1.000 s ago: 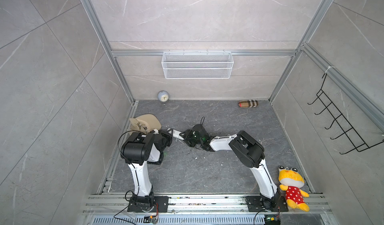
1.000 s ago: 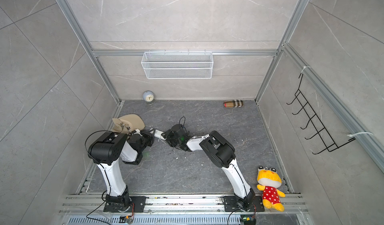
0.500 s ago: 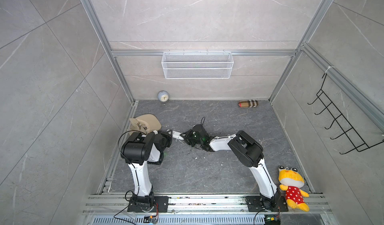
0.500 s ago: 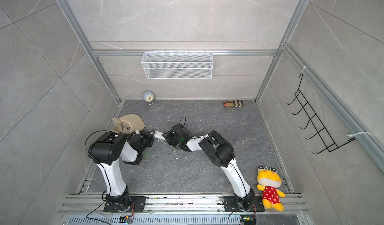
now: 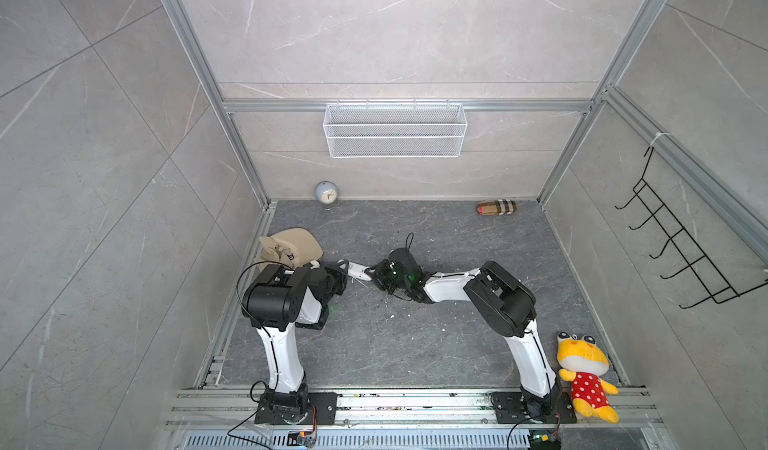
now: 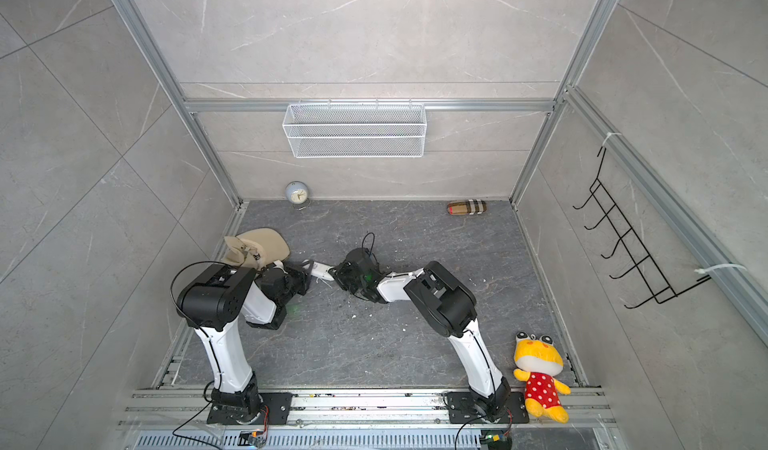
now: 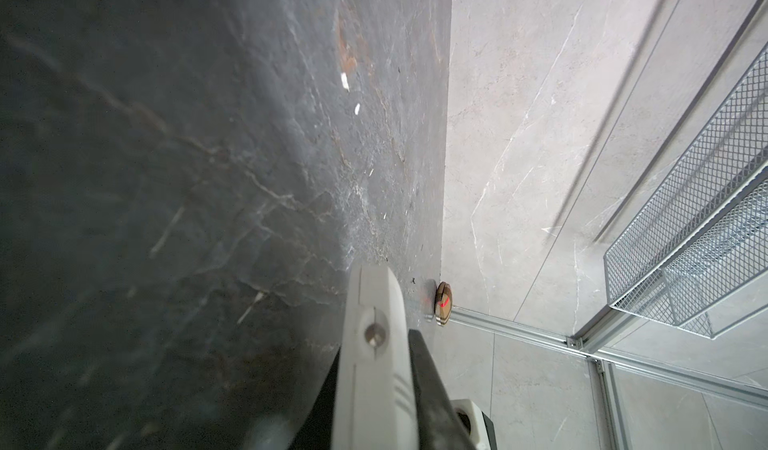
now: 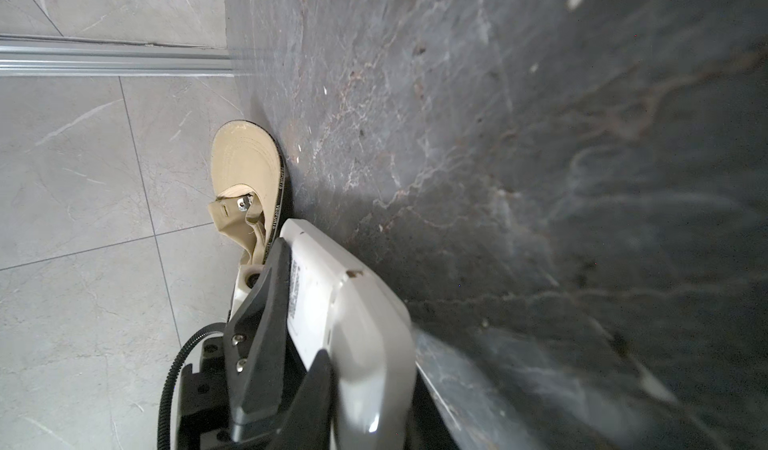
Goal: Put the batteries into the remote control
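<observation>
**Kid:** Where is the remote control (image 5: pixel 356 270)?

**Friend:** It is in the gap between the two arms, over the left-middle part of the dark bench (image 5: pixel 415 344), near the tan cap (image 5: pixel 291 246). Both top views show it as a white bar that goes from one end effector to the other.

**Kid:** How does the left arm (image 5: pixel 278 344) stand?

**Friend:** It goes up from its base and bends hard at the big black elbow. Then it folds down and forward. The left end effector (image 5: pixel 340 272) is low and points to the right.

**Kid:** Is it holding anything?

**Friend:** Yes. It is closed tight on one end of the remote control. In the left wrist view a dark finger (image 7: pixel 428 389) presses flat on the white side.

**Kid:** And the right arm (image 5: pixel 528 356)?

**Friend:** It leans in from its base and bends at its elbow. Its white forearm reaches low and far to the left. The right end effector (image 5: pixel 374 275) meets the other end of the remote control.

**Kid:** Is it open or closed?

**Friend:** It is closed down on it. In the right wrist view its dark finger (image 8: pixel 316 385) lies on the white shell.

**Kid:** Does the remote control touch the bench?

**Friend:** I cannot tell.
</observation>
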`<move>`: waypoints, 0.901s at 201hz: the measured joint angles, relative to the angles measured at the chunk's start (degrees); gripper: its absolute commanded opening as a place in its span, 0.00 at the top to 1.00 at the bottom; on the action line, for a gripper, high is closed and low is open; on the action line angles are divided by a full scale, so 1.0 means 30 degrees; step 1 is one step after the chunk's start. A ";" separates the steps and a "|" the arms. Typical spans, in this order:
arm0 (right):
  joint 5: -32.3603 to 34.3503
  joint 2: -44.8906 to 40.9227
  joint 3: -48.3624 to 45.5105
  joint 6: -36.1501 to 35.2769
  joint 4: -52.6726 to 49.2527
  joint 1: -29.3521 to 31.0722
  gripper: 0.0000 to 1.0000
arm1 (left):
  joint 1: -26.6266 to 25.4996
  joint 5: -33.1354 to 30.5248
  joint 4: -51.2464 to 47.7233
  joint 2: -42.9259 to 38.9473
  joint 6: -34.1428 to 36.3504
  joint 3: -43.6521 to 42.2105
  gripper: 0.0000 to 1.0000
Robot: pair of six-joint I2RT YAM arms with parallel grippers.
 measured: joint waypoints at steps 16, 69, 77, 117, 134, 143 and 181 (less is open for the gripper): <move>-0.0029 -0.0240 0.0015 -0.0430 -0.0401 -0.0051 0.81 | 0.0007 0.0182 -0.0007 -0.0066 -0.0058 0.0051 1.00; -0.0342 -0.0393 0.0823 -0.1413 -0.2098 -0.0204 0.74 | 0.0036 0.0328 -0.0051 -0.0066 -0.0379 0.0146 1.00; -0.0401 -0.0393 0.0903 -0.1581 -0.2310 -0.0211 0.74 | 0.0036 0.0335 -0.0036 -0.0066 -0.0379 0.0146 1.00; -0.0525 -0.0393 0.0969 -0.2084 -0.2703 -0.0233 0.72 | 0.0036 0.0415 -0.0080 -0.0066 -0.0255 0.0146 1.00; -0.0539 -0.0393 0.0969 -0.2215 -0.2783 -0.0248 0.73 | 0.0036 0.0408 -0.0102 -0.0058 -0.0138 0.0146 1.00; -0.0539 -0.0393 0.0969 -0.2244 -0.2783 -0.0248 0.74 | 0.0036 0.0408 -0.0102 -0.0058 -0.0117 0.0146 1.00; -0.0546 -0.0444 0.0962 -0.2506 -0.2965 -0.0284 0.77 | 0.0036 0.0408 -0.0117 -0.0044 0.0095 0.0146 1.00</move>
